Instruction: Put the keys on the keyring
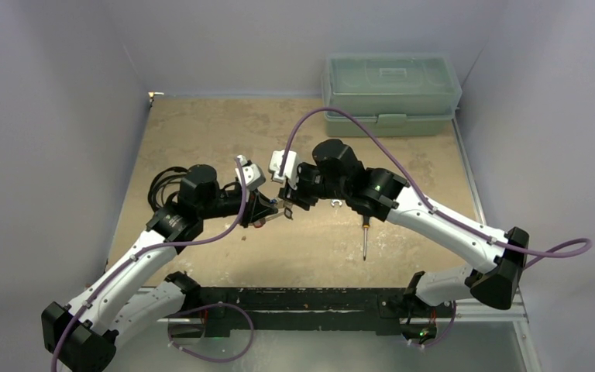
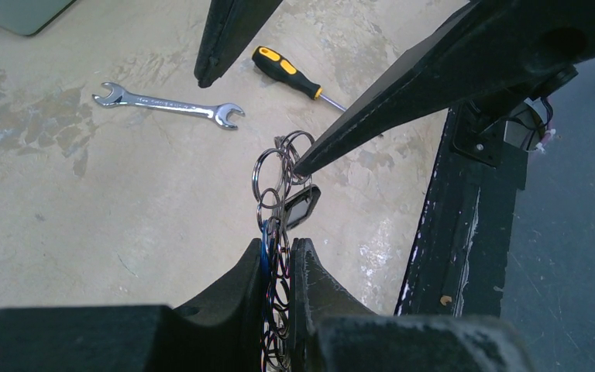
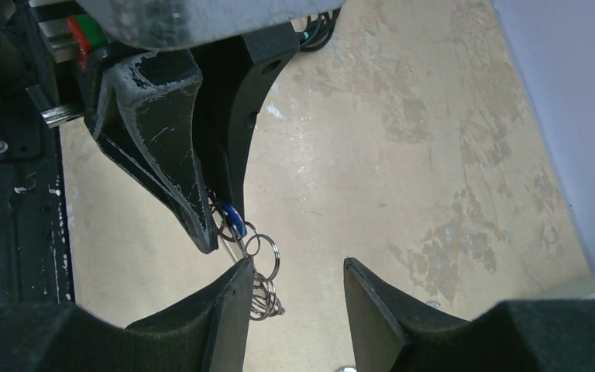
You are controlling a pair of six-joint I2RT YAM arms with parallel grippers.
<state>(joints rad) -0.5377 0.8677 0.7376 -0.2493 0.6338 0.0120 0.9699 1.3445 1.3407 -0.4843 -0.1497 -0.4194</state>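
my left hand is pinched tight on the keyring, a bunch of linked metal rings that stands up out of its fingers, above the surface. a blue-headed key sits in the pinch, and a black-headed key hangs just past the fingertips. my right hand is partly spread and grips nothing. one fingertip touches the top rings and the other stands well off. a wrench and a screwdriver lie on the surface beyond.
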